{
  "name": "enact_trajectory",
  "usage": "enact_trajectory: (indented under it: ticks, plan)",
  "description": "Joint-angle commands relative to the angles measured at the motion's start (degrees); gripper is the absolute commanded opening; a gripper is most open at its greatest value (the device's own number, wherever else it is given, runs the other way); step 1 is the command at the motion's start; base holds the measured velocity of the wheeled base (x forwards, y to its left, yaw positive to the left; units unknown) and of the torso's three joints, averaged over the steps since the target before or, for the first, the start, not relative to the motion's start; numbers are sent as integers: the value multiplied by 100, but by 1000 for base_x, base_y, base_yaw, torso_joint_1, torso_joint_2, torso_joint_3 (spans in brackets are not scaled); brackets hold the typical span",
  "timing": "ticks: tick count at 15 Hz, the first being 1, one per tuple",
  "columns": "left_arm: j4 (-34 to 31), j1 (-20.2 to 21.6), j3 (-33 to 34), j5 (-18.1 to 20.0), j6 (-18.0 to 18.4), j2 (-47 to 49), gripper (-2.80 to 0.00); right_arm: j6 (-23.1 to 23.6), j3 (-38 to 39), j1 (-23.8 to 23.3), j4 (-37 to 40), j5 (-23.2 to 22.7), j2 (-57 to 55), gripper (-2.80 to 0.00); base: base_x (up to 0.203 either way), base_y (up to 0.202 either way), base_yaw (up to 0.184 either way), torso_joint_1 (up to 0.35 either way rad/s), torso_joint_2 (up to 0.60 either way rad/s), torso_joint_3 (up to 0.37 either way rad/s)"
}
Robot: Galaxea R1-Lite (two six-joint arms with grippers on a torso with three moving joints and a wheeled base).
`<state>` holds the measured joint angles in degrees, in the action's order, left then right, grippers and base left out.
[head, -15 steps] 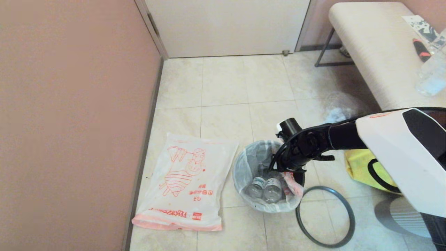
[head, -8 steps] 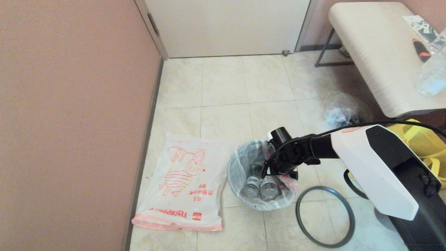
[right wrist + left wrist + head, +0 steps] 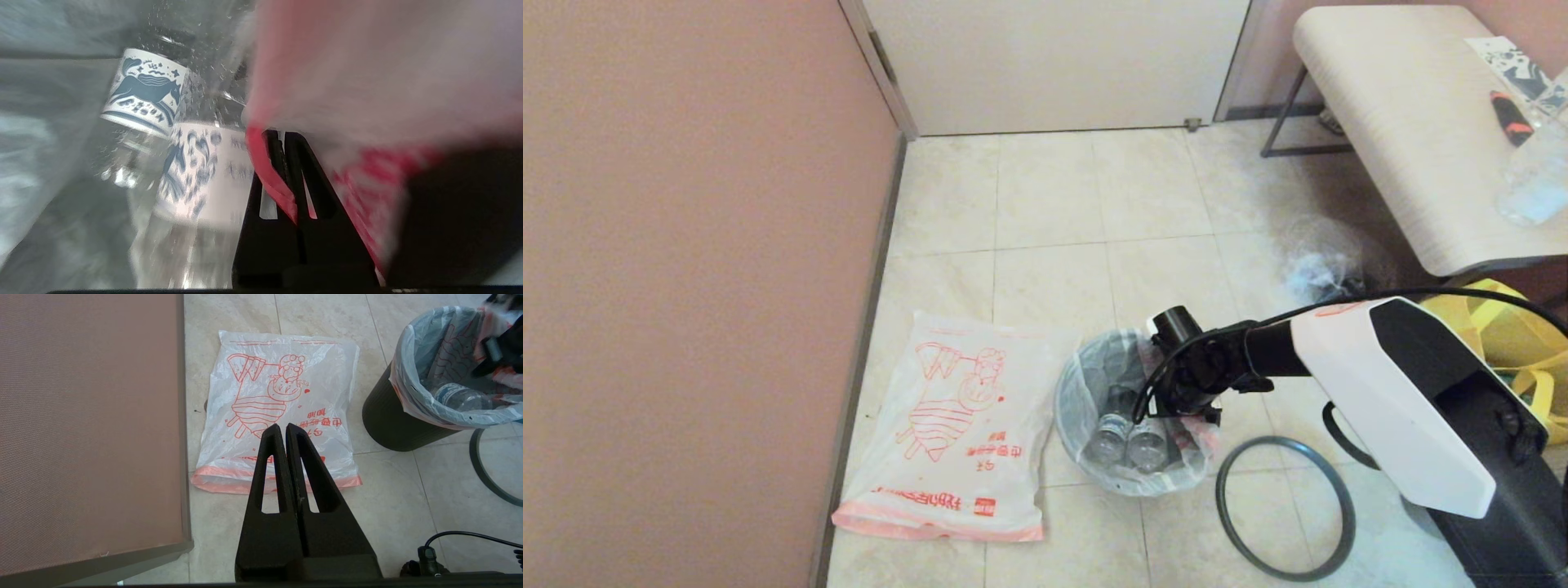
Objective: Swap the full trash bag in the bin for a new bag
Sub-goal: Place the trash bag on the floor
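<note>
Since a second ago your right arm has swung lower and nearer the bin (image 3: 1123, 482), uncovering the yellow tote (image 3: 1515, 339) behind it, and the bin with its liner has slid slightly toward the wall.

Starting at the left, you have the pink wall (image 3: 686, 286), then the new bag (image 3: 956, 429) lying flat on the tiles just beside the bin, not touching it. Your left gripper (image 3: 284, 430) hangs parked high and short of that bag, fingers pressed together and empty.

Next comes the bin, with the full trash bag (image 3: 1086, 392) in it, folded over the rim, clear bottles (image 3: 1127, 441) showing inside. Your right gripper (image 3: 284, 136) reaches into the bin's right side; its fingers are closed, pinching a fold of the bag's pink-red edge.

Right of the bin, the dark grey hoop (image 3: 1286, 506) lies flat on the floor, its edge just beside the bin. Beyond it sits the yellow tote in front of the bench (image 3: 1388, 122).
</note>
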<state>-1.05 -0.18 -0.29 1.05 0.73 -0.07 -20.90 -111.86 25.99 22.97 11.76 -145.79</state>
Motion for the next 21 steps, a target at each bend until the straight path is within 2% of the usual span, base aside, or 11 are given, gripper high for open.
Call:
enact_trajectory:
  ticks: [1, 4, 9, 18, 21]
  plan:
    - [-1, 1, -1, 1, 0, 7, -280, -185, 60, 18, 215, -7, 554, -280, 0, 0, 0, 0, 0, 0]
    - [-1, 1, 3, 0, -3, 7, -280, -518, 322, 139, 421, -133, 1203, -280, 0, 0, 0, 0, 0, 0]
    - [-1, 1, -1, 2, -2, 7, -280, -900, 402, 80, 702, -183, 1434, -280, 0, 0, 0, 0, 0, 0]
    - [-1, 1, -6, 7, -3, 7, -280, -916, 444, 38, 931, -145, 1527, -280, 0, 0, 0, 0, 0, 0]
    - [-1, 1, -1, 0, 0, 7, -280, -954, 747, 119, 1017, -131, 1531, -280, 0, 0, 0, 0, 0, 0]
